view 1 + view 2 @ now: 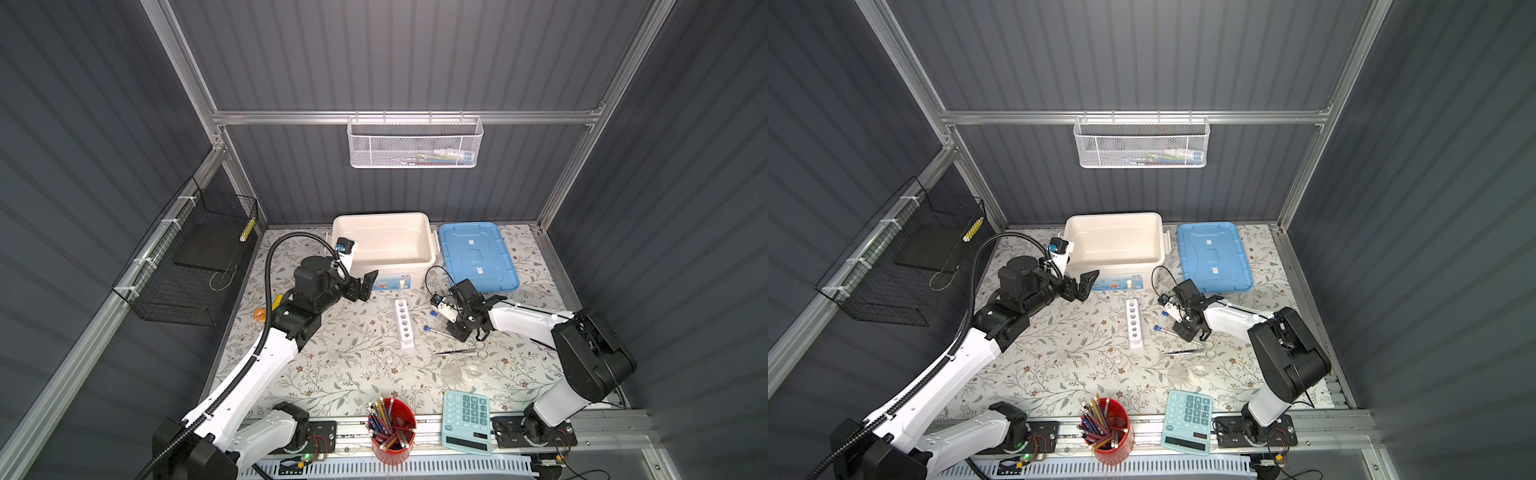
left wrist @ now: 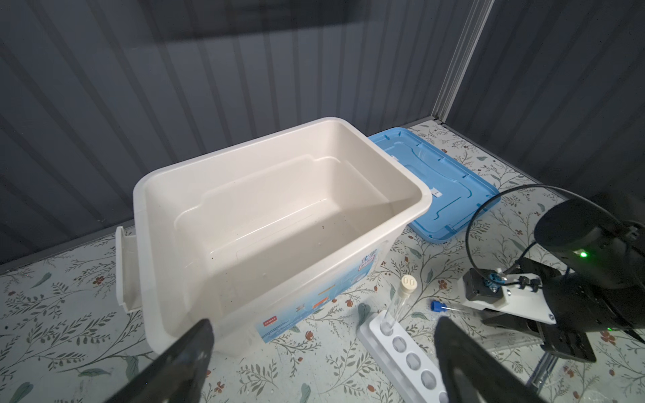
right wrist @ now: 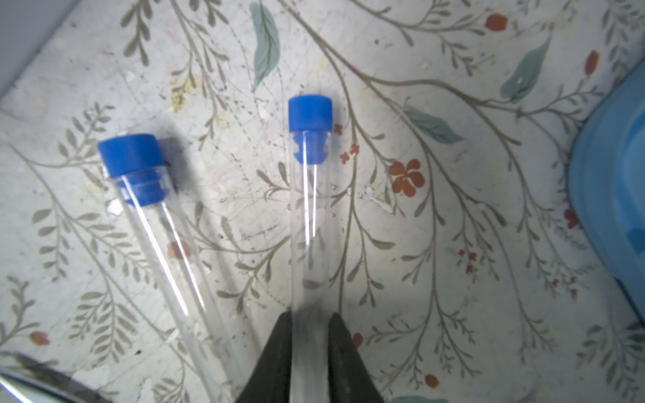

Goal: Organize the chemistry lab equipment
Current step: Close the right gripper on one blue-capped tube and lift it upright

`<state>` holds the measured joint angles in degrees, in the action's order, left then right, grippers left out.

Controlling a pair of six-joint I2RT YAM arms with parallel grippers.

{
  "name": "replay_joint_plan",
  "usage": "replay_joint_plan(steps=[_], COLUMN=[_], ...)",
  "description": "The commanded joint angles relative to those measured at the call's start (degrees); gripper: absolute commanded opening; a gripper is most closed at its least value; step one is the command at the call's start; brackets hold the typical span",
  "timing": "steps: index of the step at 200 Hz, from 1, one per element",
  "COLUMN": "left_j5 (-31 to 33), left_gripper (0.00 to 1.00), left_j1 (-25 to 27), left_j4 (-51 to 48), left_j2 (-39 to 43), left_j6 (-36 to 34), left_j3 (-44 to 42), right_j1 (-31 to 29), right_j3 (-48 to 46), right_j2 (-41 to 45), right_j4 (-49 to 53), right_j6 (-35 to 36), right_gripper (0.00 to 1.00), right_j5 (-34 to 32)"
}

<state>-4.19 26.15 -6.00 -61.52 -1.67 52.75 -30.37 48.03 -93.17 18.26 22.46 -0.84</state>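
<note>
Floral-patterned tabletop (image 1: 332,365) floors this grey-panelled booth. Right of centre in both top views, my right claw (image 3: 310,315) is clamped on the clear body of one blue-capped test tube (image 3: 310,216). The second tube (image 3: 164,244) lies just beside it, not touching. Left of centre, my left claw (image 2: 324,322) hangs wide open before the white bin (image 2: 279,139). The white rack (image 1: 403,322) stands mid-frame between my claws, with a white-stoppered tube (image 2: 398,300) upright in its end hole.
</note>
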Motion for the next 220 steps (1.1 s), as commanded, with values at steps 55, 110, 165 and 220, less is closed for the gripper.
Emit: replay_joint_plan(steps=[55, 110, 165, 220], left_j5=[-6.86, -16.95, -25.67, -28.45], left_gripper=[0.98, 0.98, 0.96, 0.91], left_j1=[-0.23, -0.22, 0.02, 3.36], left_j4=[-3.91, -5.85, -2.13, 1.87], left_j2=[-0.25, -2.48, -5.08, -9.39], left_j6=[1.72, 2.87, 7.36, 9.98], left_j3=[3.75, 6.25, 7.3, 8.49], right_j1=[0.08, 0.22, -0.69, -6.45], right_j3=[0.05, -0.83, -1.05, 1.03], right_j2=[5.96, 13.97, 24.44, 28.74], right_j4=[-0.91, -2.07, -3.47, -2.76], right_j6=[-0.13, -0.92, -4.56, -5.3], right_gripper=[0.15, 0.15, 0.15, 0.16], right_j5=[-2.01, -3.16, -0.16, -1.0])
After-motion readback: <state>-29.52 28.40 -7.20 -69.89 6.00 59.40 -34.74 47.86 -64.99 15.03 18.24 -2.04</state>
